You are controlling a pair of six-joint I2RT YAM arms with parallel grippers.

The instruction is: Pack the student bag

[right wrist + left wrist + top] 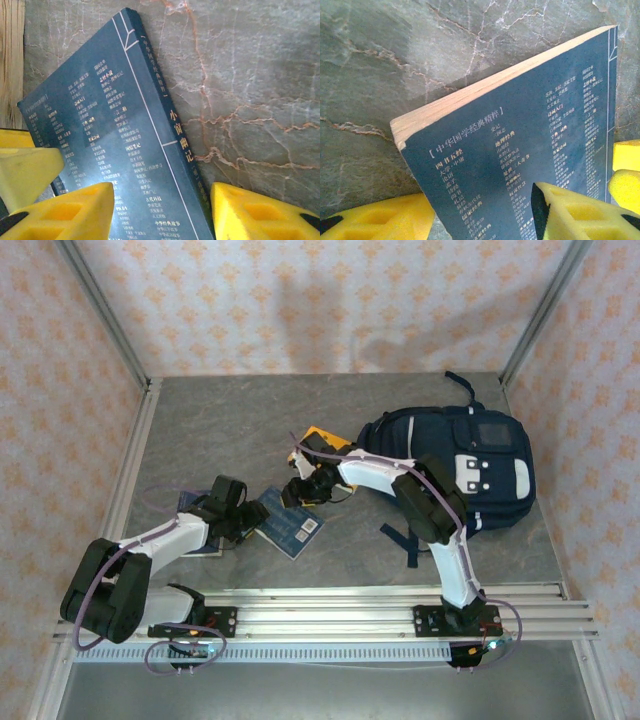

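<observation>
Navy-blue student bag (470,465) lies flat on the far right part of the grey stone surface (230,430), its white patches facing up and a dark strap trailing toward the near edge. Just beside its left end lies a yellow flat thing (325,438).

Near the middle of the surface there is a dark blue book (290,525), well apart from the bag. Both arms reach to this book, one from each side. In the left wrist view the book (520,150) shows its cover with small printed lines and its pale page edge. The left fingers (580,215) are yellow and stand apart: one is over the cover, the other is low beside the book's corner. It is not possible to tell if they press on the book.

In the right wrist view the book (110,125) shows its spine. The right fingers (65,215) also stand apart, one over the cover and one just beside the spine. Whether they clamp the book cannot be told.

A second dark blue flat thing (186,504) lies partly under the left arm.
</observation>
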